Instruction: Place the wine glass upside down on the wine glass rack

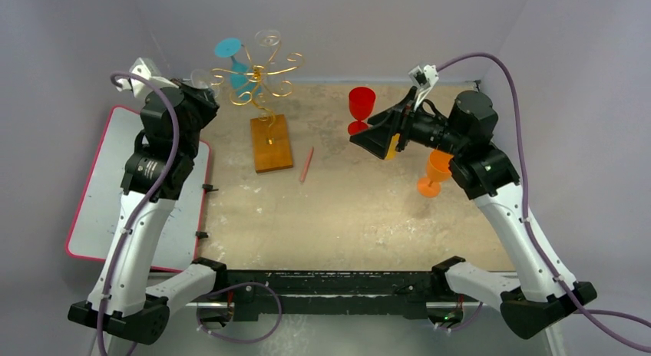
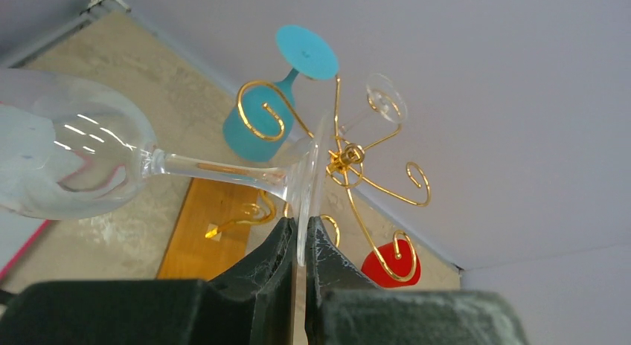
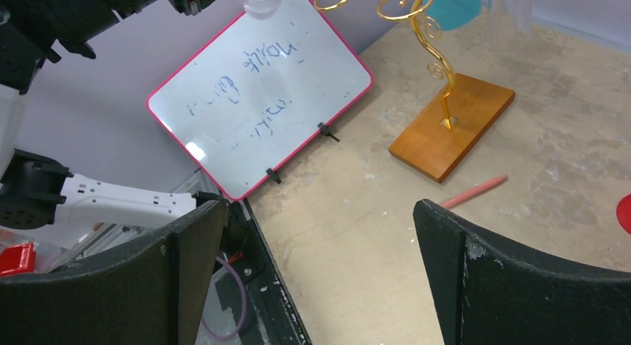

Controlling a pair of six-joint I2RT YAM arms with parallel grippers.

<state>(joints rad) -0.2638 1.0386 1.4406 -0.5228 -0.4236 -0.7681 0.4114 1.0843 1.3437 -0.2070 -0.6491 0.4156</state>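
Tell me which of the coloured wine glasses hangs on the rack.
The teal glass: it hangs foot-up among the gold arms of the wine glass rack, while the red glass and the orange glass stand upright on the table.

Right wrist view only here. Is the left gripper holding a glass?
Observer: Yes, the left gripper is shut on the foot of a clear wine glass, stem roughly level.
Operator: Rack loaded yet?
Observer: A teal wine glass hangs upside down on the wine glass rack.
Operator: Other glasses waiting?
Observer: A red wine glass and an orange wine glass stand upright on the right side of the table.
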